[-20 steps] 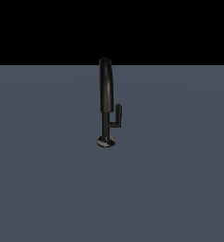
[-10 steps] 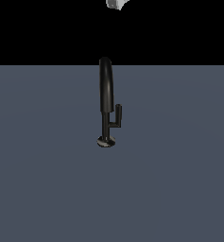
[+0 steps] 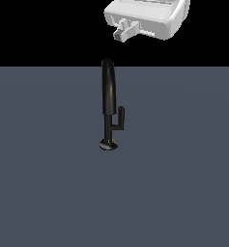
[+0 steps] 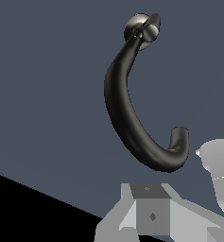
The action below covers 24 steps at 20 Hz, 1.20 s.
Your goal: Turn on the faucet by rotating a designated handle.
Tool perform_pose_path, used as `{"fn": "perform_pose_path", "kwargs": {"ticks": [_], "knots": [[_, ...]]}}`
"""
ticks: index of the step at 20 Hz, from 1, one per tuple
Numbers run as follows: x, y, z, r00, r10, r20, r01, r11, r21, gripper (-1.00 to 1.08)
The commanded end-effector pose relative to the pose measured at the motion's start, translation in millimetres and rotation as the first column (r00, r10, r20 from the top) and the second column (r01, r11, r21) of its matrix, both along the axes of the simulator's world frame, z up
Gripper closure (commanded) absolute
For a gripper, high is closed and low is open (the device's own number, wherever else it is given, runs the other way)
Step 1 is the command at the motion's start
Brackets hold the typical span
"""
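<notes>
The glossy black faucet [image 3: 108, 91] stands upright on its small round disc base [image 3: 108, 144], with the thick arched spout on top. The handle [image 3: 120, 119], a short L-shaped lever, sticks out of the thin stem toward the exterior view's right. My gripper [image 3: 121, 33] hangs above the spout top, a little to the exterior view's right, touching nothing; its fingers show as one stub with no gap, holding nothing. In the wrist view the spout [image 4: 127, 118] curves toward the gripper [image 4: 151, 212], the base [image 4: 136, 24] is far off, and the handle's rod end [image 4: 152, 30] lies beside it.
The faucet stands on a flat grey-blue floor [image 3: 48, 183]. The background behind it is black. A pale rounded part of the arm [image 4: 219, 175] shows at the edge of the wrist view.
The gripper has come down into the exterior view from above: absent one second ago, a small tip half a second ago, now the whole hand. The faucet and handle have not moved.
</notes>
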State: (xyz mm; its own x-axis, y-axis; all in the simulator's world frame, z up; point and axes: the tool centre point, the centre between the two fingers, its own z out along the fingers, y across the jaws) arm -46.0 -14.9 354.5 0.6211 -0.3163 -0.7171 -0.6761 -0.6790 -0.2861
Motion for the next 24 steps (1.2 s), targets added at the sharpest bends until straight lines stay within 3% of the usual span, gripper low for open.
{"fn": "perform_pose_path", "kwargs": {"ticks": [1,6,11,18,24], "knots": [[12,-3,-13,0.998,-0.043,-0.045,0.044,0.998,0.04,1.08],[33,-7,-43,0.982,-0.125,-0.144,0.142,0.983,0.115,1.08],[53,-12,-78,0.945,-0.201,-0.256,0.252,0.95,0.184,1.08],[75,-15,-134,0.856,-0.29,-0.429,0.424,0.868,0.258,1.08],[84,-13,-176,0.77,-0.329,-0.547,0.542,0.79,0.286,1.08]]}}
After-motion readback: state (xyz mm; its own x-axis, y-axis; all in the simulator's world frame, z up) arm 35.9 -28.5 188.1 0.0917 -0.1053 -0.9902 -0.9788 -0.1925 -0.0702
